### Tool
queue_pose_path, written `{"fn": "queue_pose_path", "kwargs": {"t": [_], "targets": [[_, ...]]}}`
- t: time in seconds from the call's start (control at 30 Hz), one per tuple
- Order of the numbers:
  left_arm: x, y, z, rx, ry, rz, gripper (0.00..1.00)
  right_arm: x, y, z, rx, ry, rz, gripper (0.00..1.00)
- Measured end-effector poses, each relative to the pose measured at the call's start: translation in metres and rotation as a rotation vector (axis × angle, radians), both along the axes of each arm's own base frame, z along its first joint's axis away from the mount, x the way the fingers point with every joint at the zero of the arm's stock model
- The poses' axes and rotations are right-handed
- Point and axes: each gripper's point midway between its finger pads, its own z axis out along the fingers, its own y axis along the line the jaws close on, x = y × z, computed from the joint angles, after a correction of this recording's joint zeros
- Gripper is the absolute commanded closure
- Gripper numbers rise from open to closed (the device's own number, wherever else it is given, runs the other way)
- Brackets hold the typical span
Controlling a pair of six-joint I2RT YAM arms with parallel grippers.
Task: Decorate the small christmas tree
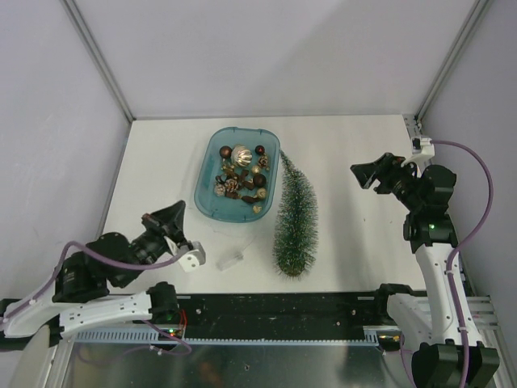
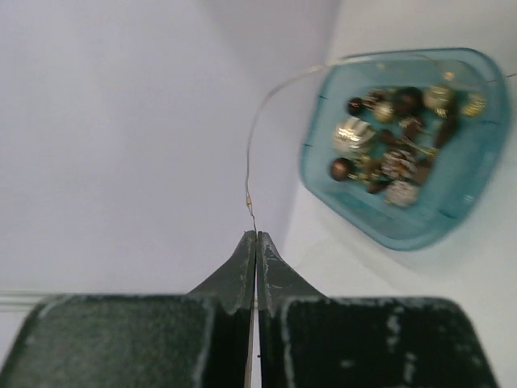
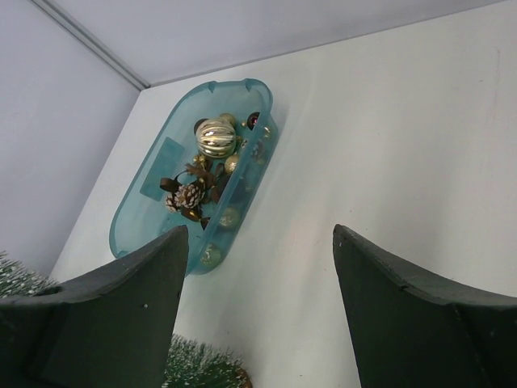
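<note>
The small christmas tree [image 1: 295, 217] stands upright on the white table, right of the teal tray [image 1: 206, 198]. Its bristles show at the bottom of the right wrist view [image 3: 202, 368]. The tray holds several gold and brown ornaments [image 1: 241, 174] and pinecones. My left gripper [image 1: 176, 213] is left of the tray, raised, and shut on a thin wire [image 2: 250, 174] that arcs toward the tray [image 2: 404, 230]. My right gripper [image 1: 370, 173] is open and empty, right of the tree, with the tray [image 3: 137, 218] ahead of it.
A small clear plastic piece [image 1: 230, 259] lies on the table near the front, between my left gripper and the tree's base. Grey walls close the left, back and right sides. A black rail [image 1: 283, 307] runs along the near edge.
</note>
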Motion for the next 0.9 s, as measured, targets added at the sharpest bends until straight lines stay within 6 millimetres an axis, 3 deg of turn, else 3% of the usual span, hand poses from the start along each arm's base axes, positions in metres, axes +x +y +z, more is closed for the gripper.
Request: {"fn": "queue_pose_path", "kwargs": {"t": [0.13, 0.3, 0.47, 0.57, 0.7, 0.77, 0.9], "targets": [[0.003, 0.005, 0.023, -0.036, -0.171, -0.008, 1.00, -0.001, 0.001, 0.000, 0.006, 0.002, 0.006, 0.24], [0.000, -0.006, 0.021, 0.060, -0.378, -0.086, 1.00, -0.001, 0.002, 0.000, 0.007, 0.003, 0.012, 0.24], [0.003, -0.020, 0.023, 0.077, -0.450, -0.095, 1.00, -0.002, 0.003, 0.000, 0.012, 0.005, 0.020, 0.24], [0.006, -0.030, 0.017, 0.055, -0.458, -0.091, 1.00, -0.002, 0.005, 0.000, 0.020, 0.011, 0.026, 0.24], [0.015, -0.046, -0.008, 0.055, -0.464, -0.088, 1.00, 0.000, 0.007, -0.001, 0.036, 0.020, 0.041, 0.24], [0.032, -0.051, -0.024, 0.082, -0.459, -0.052, 1.00, 0.002, 0.009, -0.002, 0.043, 0.024, 0.048, 0.23], [0.095, -0.041, -0.044, 0.128, -0.382, 0.109, 1.00, 0.003, 0.012, 0.001, 0.063, 0.019, 0.064, 0.23]]}}
